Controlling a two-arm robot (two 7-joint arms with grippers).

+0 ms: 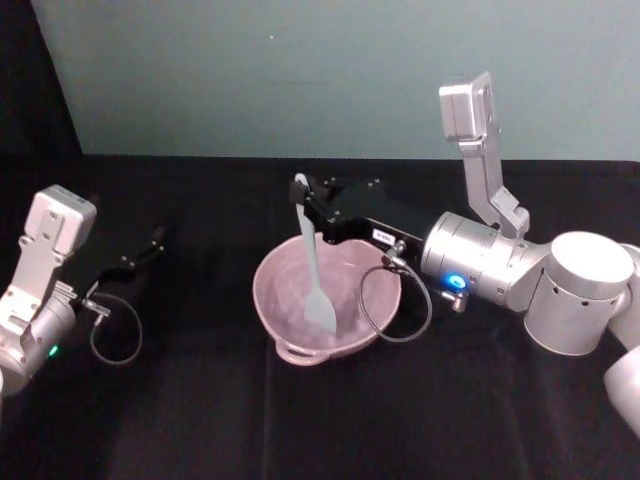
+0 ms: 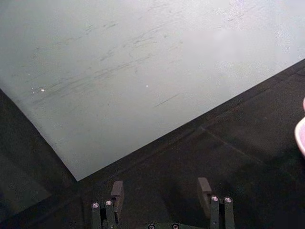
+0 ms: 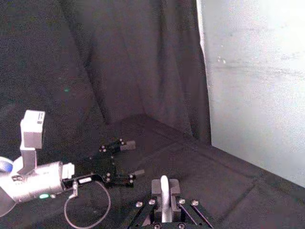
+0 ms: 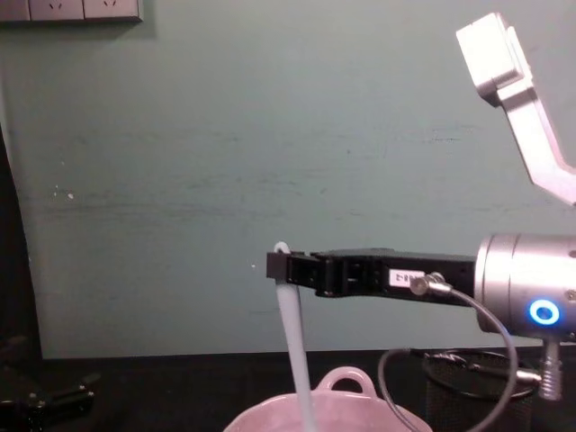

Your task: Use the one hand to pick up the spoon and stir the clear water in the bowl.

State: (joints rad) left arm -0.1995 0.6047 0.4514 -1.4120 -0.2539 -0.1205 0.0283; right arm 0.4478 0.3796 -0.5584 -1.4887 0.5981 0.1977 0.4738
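Note:
A pale pink bowl (image 1: 264, 300) stands in the middle of the black table, its loop handle facing me. The clear water (image 1: 292, 288) shows as a faint sheen inside. The white spoon (image 1: 312, 265) stands nearly upright, with its flat head down in the bowl. My right gripper (image 1: 306, 203) reaches in from the right and is shut on the top of the spoon handle (image 4: 290, 328). That handle (image 3: 164, 188) sits between the fingers in the right wrist view. In the chest view the bowl (image 4: 346, 382) sits below the right gripper (image 4: 281, 267).
My left arm is parked at the table's left, its gripper (image 1: 152, 243) open (image 2: 161, 191) and apart from the bowl's rim (image 2: 301, 136). A black mesh cup (image 4: 468, 391) stands behind and right of the bowl. A grey cable (image 1: 395, 310) loops over the bowl's right rim.

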